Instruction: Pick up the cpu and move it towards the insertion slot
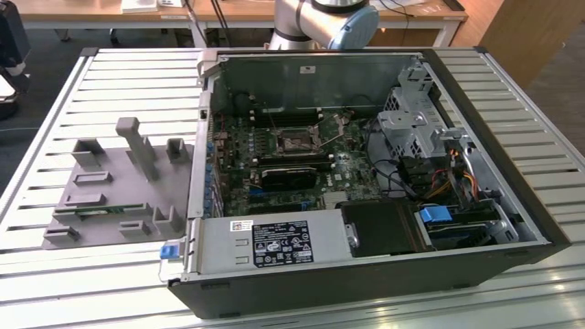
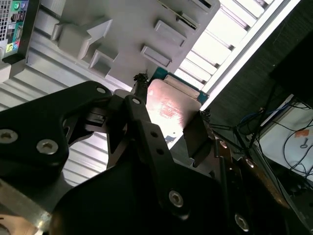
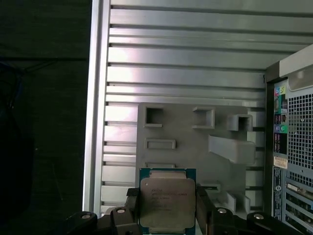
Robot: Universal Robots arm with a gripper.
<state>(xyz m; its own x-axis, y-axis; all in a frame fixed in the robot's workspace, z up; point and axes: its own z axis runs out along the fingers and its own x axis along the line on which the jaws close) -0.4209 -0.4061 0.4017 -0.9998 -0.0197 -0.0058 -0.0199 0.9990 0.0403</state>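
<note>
The cpu (image 3: 167, 201), a flat square chip with a silvery top and a green rim, sits clamped between my gripper's (image 3: 167, 214) two black fingers (image 3: 132, 211). In the second wrist view the same cpu (image 2: 172, 104) glints between the fingers (image 2: 143, 117) of the gripper (image 2: 168, 125). It hangs well above the grey plastic fixture tray (image 3: 195, 147) on the slatted table. The insertion slot (image 1: 297, 141), a square socket with a metal frame and a dark centre, lies on the motherboard inside the open computer case (image 1: 512, 157). The arm's elbow (image 1: 325, 20) rises behind the case.
The grey fixture tray (image 1: 109, 185) with upright blocks stands at the exterior view's left of the case. A black rectangular module (image 1: 285, 179) lies just in front of the slot. A power supply (image 1: 274, 243), drive cages (image 1: 416, 127) and cables crowd the case. The case's rear panel (image 3: 293, 147) stands beside the tray.
</note>
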